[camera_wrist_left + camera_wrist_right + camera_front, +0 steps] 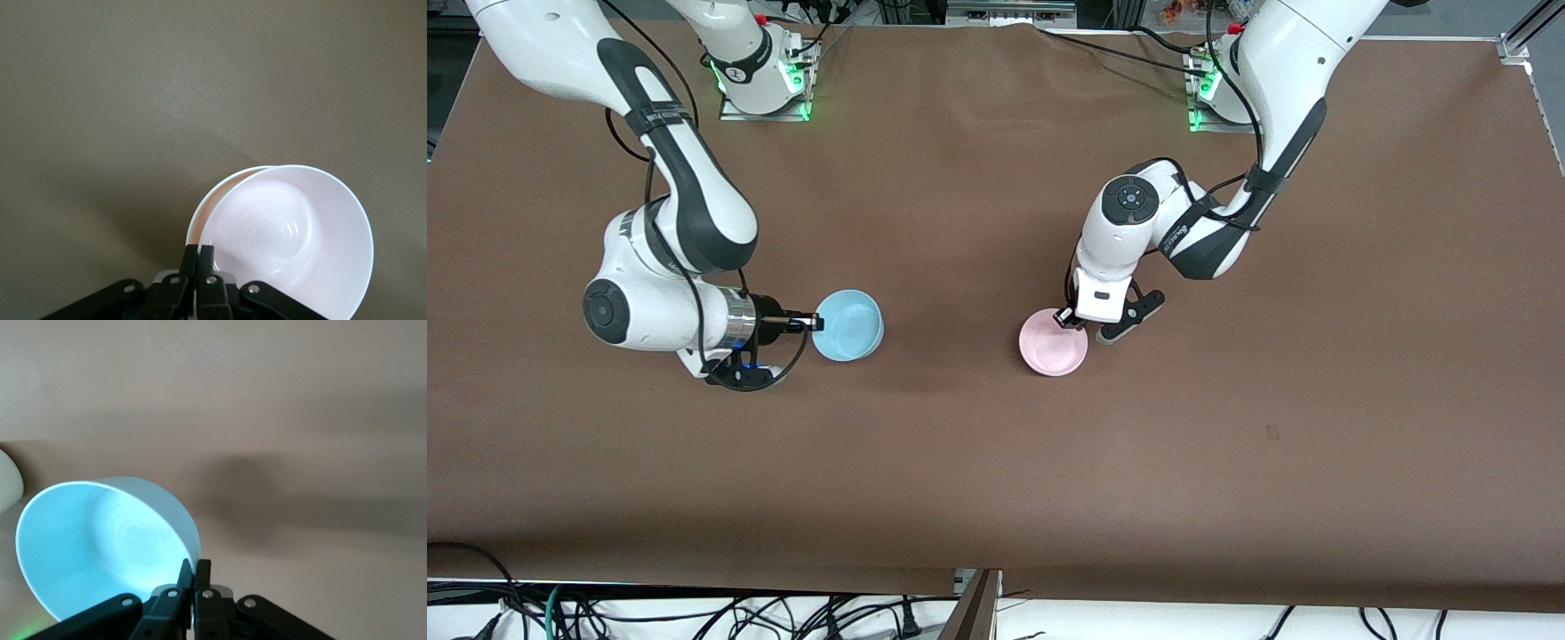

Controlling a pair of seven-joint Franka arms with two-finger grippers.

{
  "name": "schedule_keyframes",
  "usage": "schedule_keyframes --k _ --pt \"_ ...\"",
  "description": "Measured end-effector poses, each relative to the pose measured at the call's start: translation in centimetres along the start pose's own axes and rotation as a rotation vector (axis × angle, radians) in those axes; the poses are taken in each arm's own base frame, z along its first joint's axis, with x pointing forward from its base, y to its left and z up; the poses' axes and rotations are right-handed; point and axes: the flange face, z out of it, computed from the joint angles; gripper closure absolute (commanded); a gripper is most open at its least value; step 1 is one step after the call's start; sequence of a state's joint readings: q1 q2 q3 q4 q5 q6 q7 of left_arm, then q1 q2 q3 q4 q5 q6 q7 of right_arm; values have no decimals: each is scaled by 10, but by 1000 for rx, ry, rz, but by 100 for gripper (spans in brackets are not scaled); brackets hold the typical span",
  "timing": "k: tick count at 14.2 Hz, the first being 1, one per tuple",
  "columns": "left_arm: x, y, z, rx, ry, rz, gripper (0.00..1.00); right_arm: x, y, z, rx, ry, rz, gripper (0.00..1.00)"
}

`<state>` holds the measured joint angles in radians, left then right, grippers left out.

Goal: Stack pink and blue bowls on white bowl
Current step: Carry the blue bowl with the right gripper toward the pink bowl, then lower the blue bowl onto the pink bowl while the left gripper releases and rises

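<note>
The left gripper [1064, 317] has its jaws clamped on the pink bowl's [1054, 343] rim, near the middle of the table [996, 444]. In the left wrist view a white bowl [212, 200] shows just beneath it, so the pink one should settle squarely before release. Toward the right arm's end, the right gripper [815, 322] pinches the blue bowl [849, 324] by its rim; I'd carry it level over the pair.

Smooth plastic pink bowl [1054, 344], blue bowl [849, 324] (faintly glossy), matt brown table [996, 462]
</note>
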<state>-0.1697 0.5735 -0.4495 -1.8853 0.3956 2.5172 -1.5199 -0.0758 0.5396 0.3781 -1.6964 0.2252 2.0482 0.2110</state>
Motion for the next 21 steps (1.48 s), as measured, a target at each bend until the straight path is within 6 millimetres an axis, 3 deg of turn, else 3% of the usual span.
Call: schedule_keyframes --k 1,2,4,9,13,15,18,21 --pt "0 0 0 0 0 -2 94 -1 -8 3 2 9 11 100" --pt "0 0 0 0 0 -3 77 -1 -14 5 3 16 18 100" --pt "0 1 -1 -2 0 -4 58 -2 -25 8 3 21 30 100" --pt "7 9 -10 -25 11 -13 55 -2 -37 13 6 22 59 100" --pt "23 18 -27 -17 32 -32 55 -5 -78 24 23 49 150 100" --pt "37 27 -50 44 53 -48 55 -7 -111 36 46 75 213 100" --pt "50 48 -109 112 65 -54 52 -16 -167 60 85 101 297 100" --pt "57 56 -159 179 38 -4 51 -24 -210 84 89 138 363 100"
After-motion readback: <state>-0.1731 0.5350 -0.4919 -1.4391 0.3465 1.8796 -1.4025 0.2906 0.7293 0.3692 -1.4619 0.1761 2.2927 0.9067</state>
